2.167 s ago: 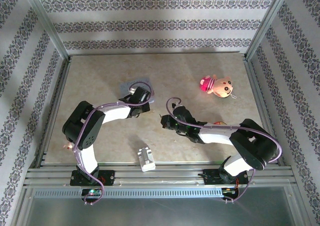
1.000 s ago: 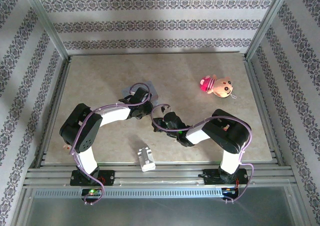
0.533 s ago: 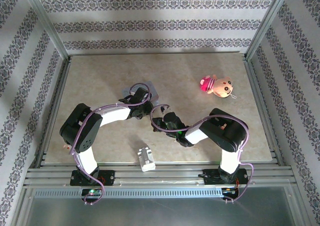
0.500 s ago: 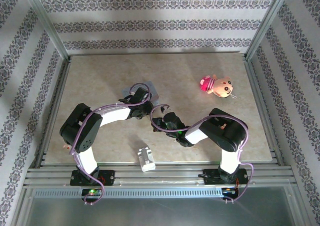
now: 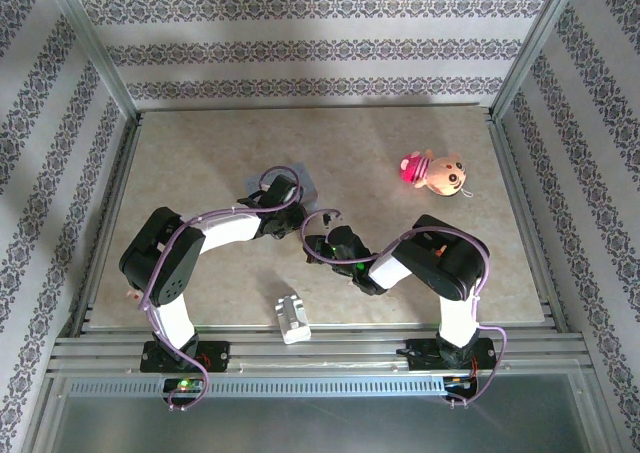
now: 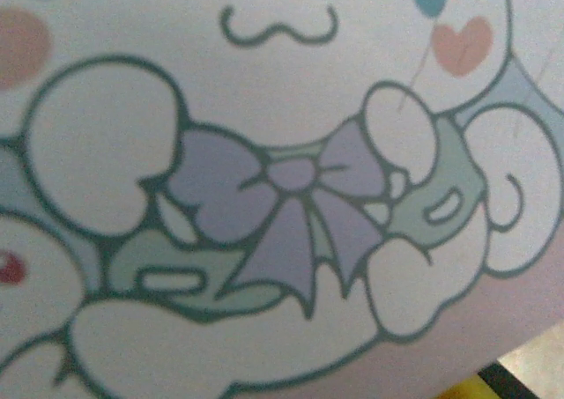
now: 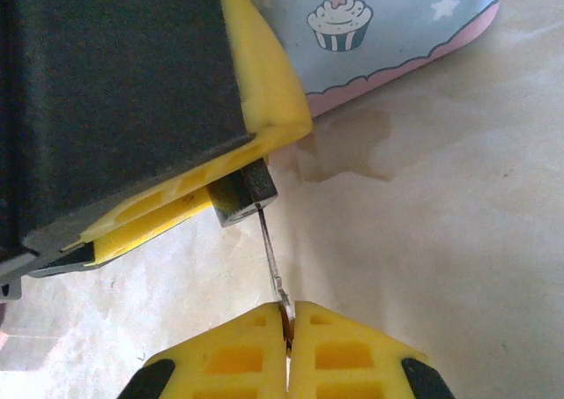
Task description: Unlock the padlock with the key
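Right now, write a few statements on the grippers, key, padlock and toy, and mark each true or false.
1. The right gripper is shut on the key. True.
2. The key's tip meets the padlock. True.
3. The padlock lies loose on the table. False: the left gripper holds it.
4. The toy touches the block. False: they sit far apart.

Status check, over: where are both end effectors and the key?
Left end effector shut on padlock. Right end effector shut on key, blade tip at the padlock's end face; insertion depth unclear. Blue tin beside, not blocking.
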Controlling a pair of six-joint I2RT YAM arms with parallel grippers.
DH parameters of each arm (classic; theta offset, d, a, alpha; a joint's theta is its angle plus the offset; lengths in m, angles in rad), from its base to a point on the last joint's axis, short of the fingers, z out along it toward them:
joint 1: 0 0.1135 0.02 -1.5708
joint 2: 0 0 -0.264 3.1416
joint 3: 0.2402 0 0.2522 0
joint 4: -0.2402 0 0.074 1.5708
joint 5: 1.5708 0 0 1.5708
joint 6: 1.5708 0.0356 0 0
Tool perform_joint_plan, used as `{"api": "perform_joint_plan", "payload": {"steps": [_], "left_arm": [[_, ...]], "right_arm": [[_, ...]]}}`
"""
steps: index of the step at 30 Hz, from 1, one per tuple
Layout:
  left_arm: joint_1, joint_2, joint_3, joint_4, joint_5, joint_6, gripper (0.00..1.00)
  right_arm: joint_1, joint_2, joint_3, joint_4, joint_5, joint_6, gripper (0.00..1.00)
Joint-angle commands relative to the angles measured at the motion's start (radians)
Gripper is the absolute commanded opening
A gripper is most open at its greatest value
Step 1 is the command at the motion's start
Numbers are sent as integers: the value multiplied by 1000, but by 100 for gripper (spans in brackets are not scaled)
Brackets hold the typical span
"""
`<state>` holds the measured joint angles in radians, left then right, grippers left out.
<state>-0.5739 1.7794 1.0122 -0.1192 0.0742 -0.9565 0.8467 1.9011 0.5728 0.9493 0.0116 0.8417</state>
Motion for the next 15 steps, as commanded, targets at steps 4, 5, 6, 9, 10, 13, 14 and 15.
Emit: {"api": "perform_joint_plan", "payload": {"steps": [4,5,6,9,10,13,14,15], "left_arm": [[-8,15,12,35,32,-46,5],[-7,17,12,38,37,-50,4],[-7,20,12,42,41,-54,4],[-8,23,12,48,53,-60,5],[-7,23,12,49,53,-62,5],[-7,24,10,52,56,-64,4],[-5,26,10,52,56,-64,5],[-6,26,9,53,59,-65,4]], "right_arm": [[4,0,-23,123,48,-12,0],[8,-2,-26,124,54,-17,0],[10,-3,-28,124,58,-20,0],[17,-7,-36,132,73,-26,0],[18,-7,-37,134,75,-26,0],[18,-2,-36,137,77,-28,0],[18,-1,-36,139,78,-27,0],[18,1,-33,140,80,-27,0]]}}
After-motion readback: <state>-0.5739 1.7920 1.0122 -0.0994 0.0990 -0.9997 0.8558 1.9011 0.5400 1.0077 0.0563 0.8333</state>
